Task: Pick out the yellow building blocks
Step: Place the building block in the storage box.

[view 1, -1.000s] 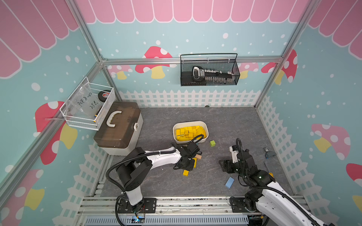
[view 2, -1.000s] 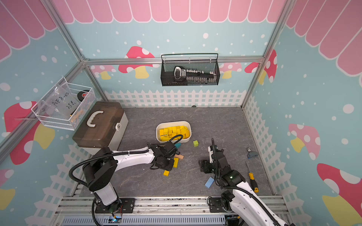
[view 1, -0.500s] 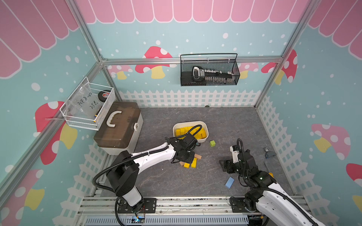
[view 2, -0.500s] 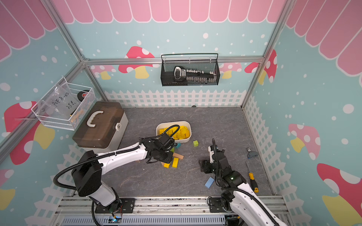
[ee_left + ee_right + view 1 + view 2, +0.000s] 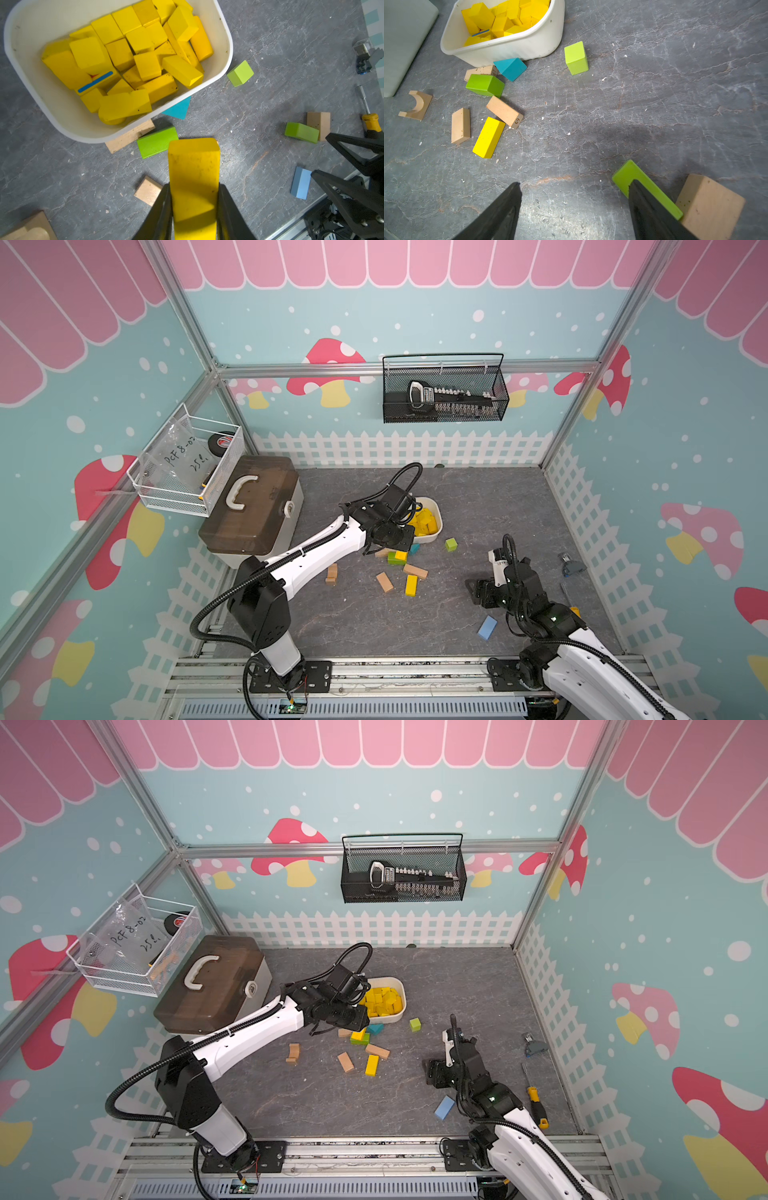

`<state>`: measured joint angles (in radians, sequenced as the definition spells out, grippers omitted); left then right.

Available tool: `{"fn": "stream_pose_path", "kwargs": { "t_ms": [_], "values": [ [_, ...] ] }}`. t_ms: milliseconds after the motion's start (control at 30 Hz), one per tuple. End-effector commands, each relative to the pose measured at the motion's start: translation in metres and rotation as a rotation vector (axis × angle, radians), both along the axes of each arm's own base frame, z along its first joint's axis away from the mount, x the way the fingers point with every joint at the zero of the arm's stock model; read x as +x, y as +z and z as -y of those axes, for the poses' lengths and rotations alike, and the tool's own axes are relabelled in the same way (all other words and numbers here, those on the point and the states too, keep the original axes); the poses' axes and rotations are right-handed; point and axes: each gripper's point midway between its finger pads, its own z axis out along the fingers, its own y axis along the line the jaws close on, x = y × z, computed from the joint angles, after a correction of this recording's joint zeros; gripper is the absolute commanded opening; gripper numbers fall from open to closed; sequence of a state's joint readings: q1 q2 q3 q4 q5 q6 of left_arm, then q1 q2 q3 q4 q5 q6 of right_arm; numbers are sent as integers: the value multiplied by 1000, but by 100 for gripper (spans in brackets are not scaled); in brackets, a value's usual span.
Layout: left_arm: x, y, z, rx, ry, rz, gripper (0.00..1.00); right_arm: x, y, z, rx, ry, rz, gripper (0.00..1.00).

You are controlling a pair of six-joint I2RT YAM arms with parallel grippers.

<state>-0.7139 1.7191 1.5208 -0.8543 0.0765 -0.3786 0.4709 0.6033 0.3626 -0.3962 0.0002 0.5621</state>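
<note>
Left tool (image 5: 194, 186) shut tight on a yellow block (image 5: 194, 162): one finger on each long side, the free end poking out past the fingertips. Held clear of the worktop (image 5: 291, 62), just in front of the white bin (image 5: 227, 52), above a green brick (image 5: 155, 143) and a tan plank (image 5: 129, 136), both lying close to the bin's front wall.

Rest of the yellow building blocks (image 5: 128, 54) heaped inside the bin, among them a striped block (image 5: 95, 82) with a blue bar and a red mark on one face. Bin near the middle of the worktop, somewhat toward the back edge.

One more yellow brick (image 5: 489, 137) loose and flat on the worktop, between the bin and the front edge. Just beside its end, a tan brick (image 5: 505, 112) stamped 69; alongside, a second tan brick (image 5: 460, 125).

Right tool (image 5: 575, 184) spread wide, gripping nothing, low over bare worktop in the right half, nearer the front edge. One finger in front of a flat green block (image 5: 645, 187), that block touching a tan cube (image 5: 710, 203).

Also on the worktop: a teal wedge (image 5: 510, 67) against the bin's wall, a green cube (image 5: 576, 58) near the bin on its right, a blue block (image 5: 487, 627) close to the front edge, a screwdriver (image 5: 536, 1104) by the right edge.
</note>
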Motion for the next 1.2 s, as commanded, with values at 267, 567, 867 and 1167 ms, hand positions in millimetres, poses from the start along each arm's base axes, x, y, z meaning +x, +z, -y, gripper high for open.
{"fn": "stream_pose_path", "kwargs": {
  "t_ms": [267,567,867,1167],
  "values": [
    [59,-13,6,4,-5,-43,32,-1,-4,11,-21,-49,0,81],
    [110,-44,-12,55,42,-74,33,0,-7,11,-30,-52,-14,81],
    [144,-74,-23,143,78,-71,33,1,-10,9,-36,-44,-31,81],
    [157,-86,-32,209,88,-59,32,1,-9,9,-32,-41,-24,81]
  ]
}}
